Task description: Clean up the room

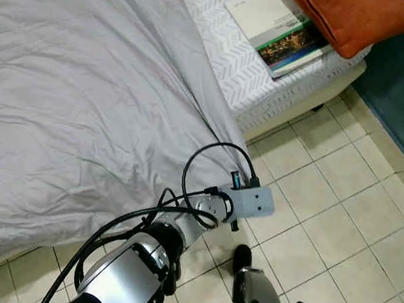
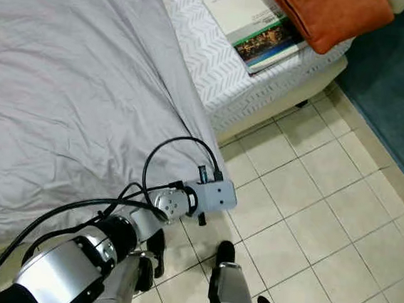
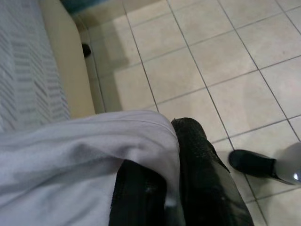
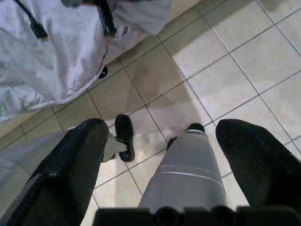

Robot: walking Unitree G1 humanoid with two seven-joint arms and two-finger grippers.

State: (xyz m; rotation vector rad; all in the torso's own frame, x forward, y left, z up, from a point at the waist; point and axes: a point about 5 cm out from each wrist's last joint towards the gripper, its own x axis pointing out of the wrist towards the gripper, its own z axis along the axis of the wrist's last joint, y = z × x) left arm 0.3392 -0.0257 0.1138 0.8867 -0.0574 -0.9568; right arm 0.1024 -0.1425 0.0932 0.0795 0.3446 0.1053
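The left gripper (image 3: 178,188) was seen clamped on the corner of the grey bedsheet (image 1: 72,89), at the bed's edge above the tiled floor (image 1: 325,206). Further right, the right gripper (image 4: 178,155) was held wide open over the tiles.

Covered tool tip and things cut off at the edges

The grey sheet (image 3: 84,150) drapes over the left tool (image 3: 174,188), hiding one of its fingertips. The orange pillow (image 1: 351,19) covers part of the book (image 1: 281,30); both run off the picture's upper edge.
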